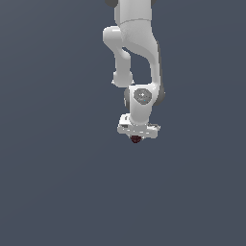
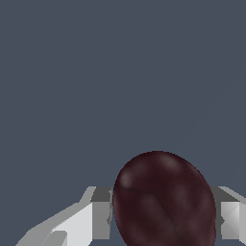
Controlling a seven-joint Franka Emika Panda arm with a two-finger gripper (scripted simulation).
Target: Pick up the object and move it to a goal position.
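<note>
Item: 1 dark red lump (image 2: pixel 164 202) | Place: between the fingers (image 2: pixel 96 218) of your pincer (image 1: pixel 137 138), under the white arm (image 1: pixel 137 53) | Pincer: clamped on the lump | Done: pickup, likely | Left: carry to goal; no goal marker visible

Object (image 1: pixel 136 139): tiny dark maroon roundish lump, egg-like, glossy w/ faint mottling and a small highlight. In exterior view it sits approx. frame centre, peeking out directly under the white gripper (image 1: pixel 137 137) at its 6 o'clock, much narrower than the gripper's width, only its lower part visible. In wrist view the object (image 2: pixel 165 199) looms large, oval, slightly tilted, lodged between the two pale fingers (image 2: pixel 98 218), which flank it at 9 and 3 o'clock, touching or nearly so.
</note>
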